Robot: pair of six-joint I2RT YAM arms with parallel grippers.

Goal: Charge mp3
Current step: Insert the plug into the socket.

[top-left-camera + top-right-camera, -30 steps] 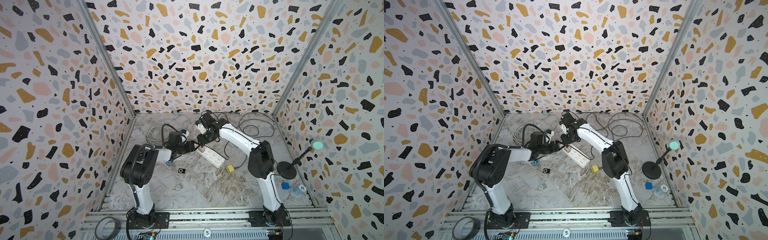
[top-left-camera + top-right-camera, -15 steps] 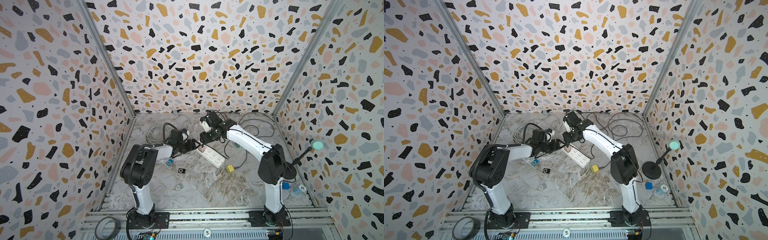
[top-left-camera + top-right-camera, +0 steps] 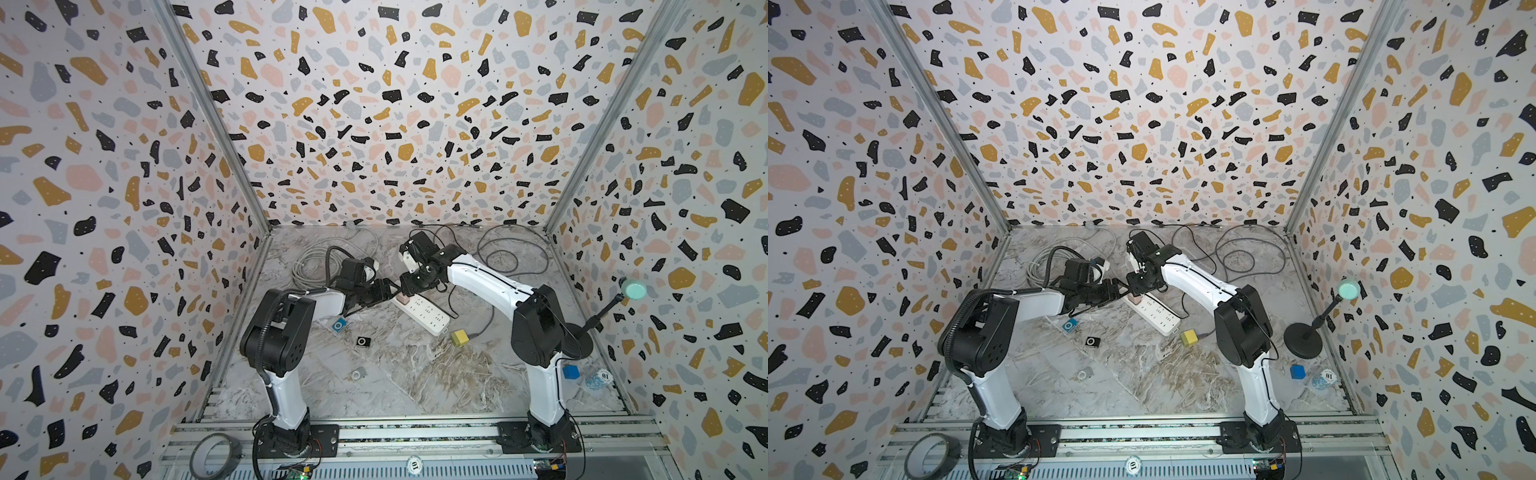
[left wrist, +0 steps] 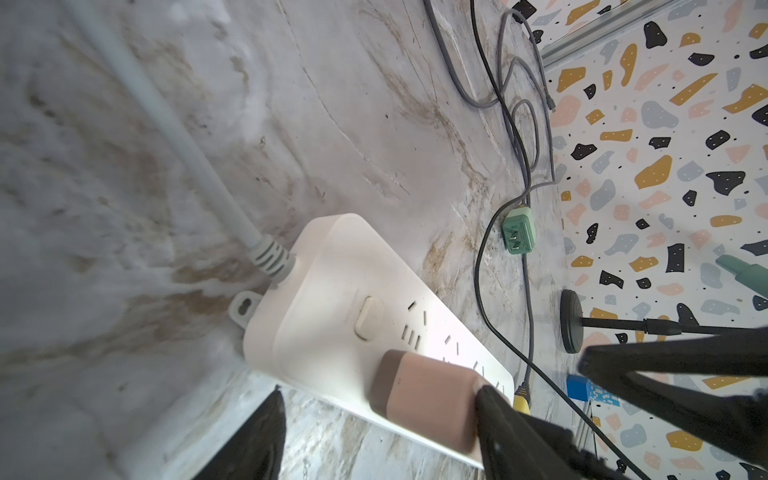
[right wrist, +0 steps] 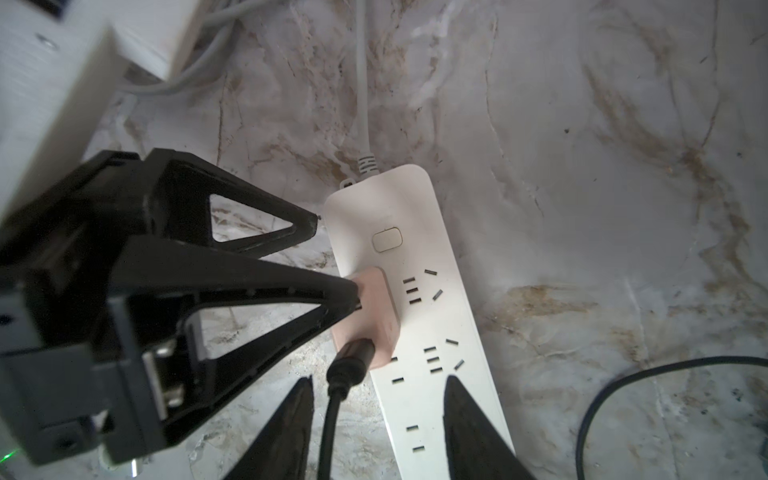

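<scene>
Over on the left, the left fingers [image 3: 390, 288] are spread wide and hold nothing. In the right wrist view one fingertip [image 5: 349, 291] presses against the side of the dusty-pink rounded plastic charger block [image 5: 380, 309]. The other fingertip [image 5: 305, 222] hangs over the marble-patterned counter [image 3: 415, 386], just beside the switch end of the long white plastic power strip [image 5: 415, 216]. The block sits on the strip just past the switch, with a black USB plug and cable [image 5: 351, 361] entering its end.

The right fingers [image 3: 409, 286] hover short of the same block, also parted and gripping nothing. The black cable runs between them, close to one finger [image 5: 291, 428]. The other finger [image 5: 473, 432] hovers over the strip.

The players lie loose on the counter in front of the strip, near the left forearm and apart from both sets of fingers. There is a small blue square mp3 player [image 3: 340, 325], and a small black square mp3 player [image 3: 363, 341] just to its right.

In both top views the fingers crowd over the block, so only a sliver of pink shows. Its underside is hidden, so how deep its pins sit is unclear. A small pale thing [image 3: 356, 374] nearer the front rail is too small to identify. The strip runs off the edge of the right wrist view, and the cable's far end gets lost among the loose black cable loops [image 3: 511, 253] at the back.
</scene>
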